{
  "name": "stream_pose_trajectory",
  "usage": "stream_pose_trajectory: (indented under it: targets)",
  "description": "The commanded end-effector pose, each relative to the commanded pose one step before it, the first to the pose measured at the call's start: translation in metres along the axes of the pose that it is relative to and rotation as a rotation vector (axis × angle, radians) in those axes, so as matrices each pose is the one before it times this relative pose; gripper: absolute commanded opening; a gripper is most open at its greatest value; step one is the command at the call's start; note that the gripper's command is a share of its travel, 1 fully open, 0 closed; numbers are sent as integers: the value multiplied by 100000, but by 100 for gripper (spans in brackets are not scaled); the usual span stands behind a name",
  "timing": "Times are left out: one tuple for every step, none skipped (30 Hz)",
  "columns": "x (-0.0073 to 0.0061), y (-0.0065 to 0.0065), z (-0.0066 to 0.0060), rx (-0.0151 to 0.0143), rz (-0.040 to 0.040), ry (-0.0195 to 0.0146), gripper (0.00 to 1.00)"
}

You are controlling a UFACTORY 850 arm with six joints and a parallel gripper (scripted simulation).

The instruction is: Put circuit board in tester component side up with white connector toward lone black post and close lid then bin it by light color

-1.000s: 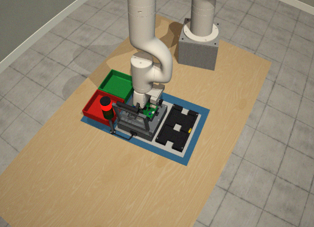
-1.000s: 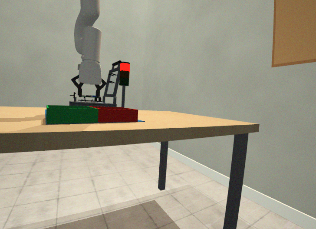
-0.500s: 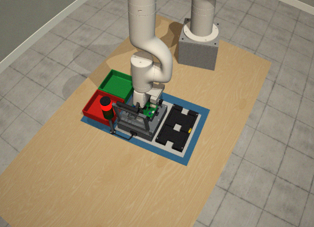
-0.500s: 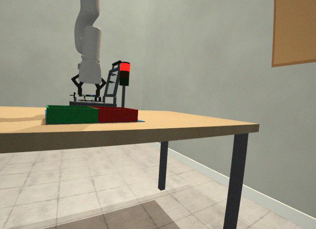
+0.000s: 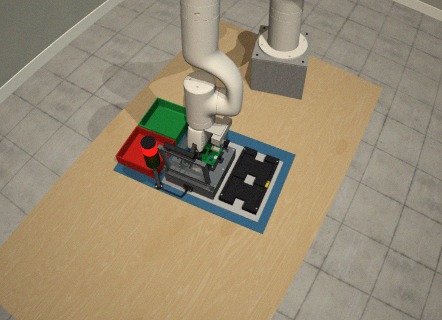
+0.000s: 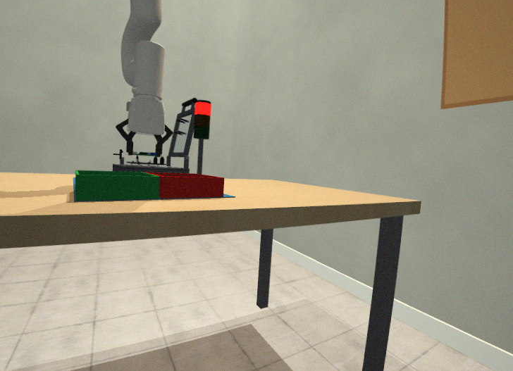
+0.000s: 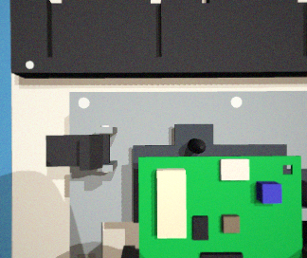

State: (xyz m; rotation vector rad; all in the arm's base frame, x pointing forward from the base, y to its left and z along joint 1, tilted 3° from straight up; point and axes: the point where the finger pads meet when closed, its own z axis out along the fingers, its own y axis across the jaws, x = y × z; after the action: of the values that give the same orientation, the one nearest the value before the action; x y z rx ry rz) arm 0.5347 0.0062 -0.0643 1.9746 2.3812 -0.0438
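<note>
The green circuit board (image 7: 219,206) faces component side up and sits between my gripper's fingers (image 6: 144,152), a little above the tester's bed (image 5: 200,170). The gripper is shut on the board across its width. The board also shows under the wrist in the overhead view (image 5: 211,156). A black post (image 7: 195,145) stands just past the board's far edge. The tester's lid (image 6: 182,131) stands open and upright. The signal light (image 5: 149,147) shines red. The red bin (image 5: 133,152) and the green bin (image 5: 164,118) sit side by side to the left of the tester.
The black tray (image 5: 249,179) lies empty to the right of the tester on the blue mat. A dark latch block (image 7: 79,151) sits on the tester's plate to the left of the board. The arm's grey base (image 5: 278,72) stands at the table's far side.
</note>
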Motion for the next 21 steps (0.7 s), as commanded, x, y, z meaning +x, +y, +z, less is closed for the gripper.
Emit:
stream_pose_trajectory:
  targets:
    - [-14,93,-160,-164,3,-5,79]
    - [0,0,-57,0,0,-1,79]
    - [0,0,-80,0,0,-1,79]
    - [0,0,-105,0,0,0,79]
    - [0,0,-130,0,0,1,79]
    - [0,0,-162,0,0,-1,79]
    - [0,0,-192,0,0,-1,79]
    - [1,-1,-218,0,0,2,79]
    - [-1,1,-257,0,0,-2,79]
    - [0,0,-282,0,0,2,79]
    - [0,0,0,0,0,0,79]
    - [0,0,0,0,0,0,79]
    - [0,0,-318,0,0,-1,79]
    - [0,0,-348,0,0,0,79]
    - [0,0,-376,0,0,1,79]
    - [0,0,-404,0,0,1,79]
    - [0,0,-435,0,0,-1,79]
    - [0,0,-458,0,0,0,79]
    - [0,0,-463,0,0,0,79]
    - [0,0,-455,0,0,0,79]
    - [0,0,-439,0,0,0,79]
